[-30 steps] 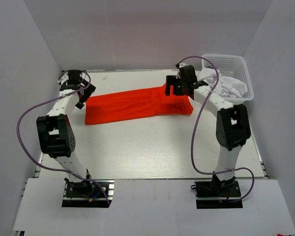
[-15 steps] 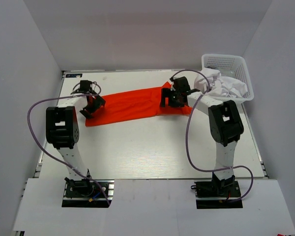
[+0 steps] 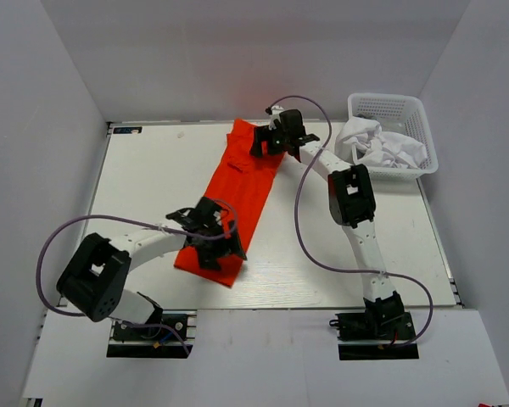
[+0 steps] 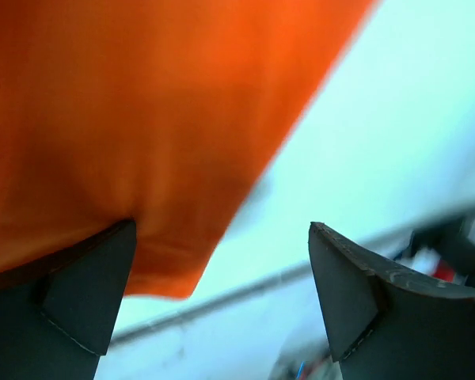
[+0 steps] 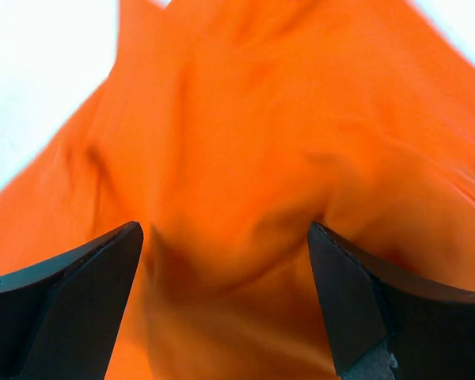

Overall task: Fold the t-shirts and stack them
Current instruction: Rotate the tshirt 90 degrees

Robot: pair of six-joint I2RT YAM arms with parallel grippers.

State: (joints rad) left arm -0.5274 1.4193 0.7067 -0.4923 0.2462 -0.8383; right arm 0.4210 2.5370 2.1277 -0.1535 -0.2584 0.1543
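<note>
Locate orange t-shirt (image 3: pixel 242 182) lying slantwise on tabletop (image 3: pixel 153 170), long axis near-left to far-right, with left hand (image 3: pixel 212 246) spread wide at near end, right hand (image 3: pixel 268 141) spread wide at far end.

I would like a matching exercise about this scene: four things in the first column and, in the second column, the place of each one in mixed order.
1. orange-red t-shirt
2. white t-shirts
3. left end effector
4. right end effector

A. over the far end of the orange-red cloth
B. inside the basket
C. lying diagonally on the table
D. over the near end of the orange-red cloth

Pairs: 1-C, 2-B, 3-D, 4-A
</note>
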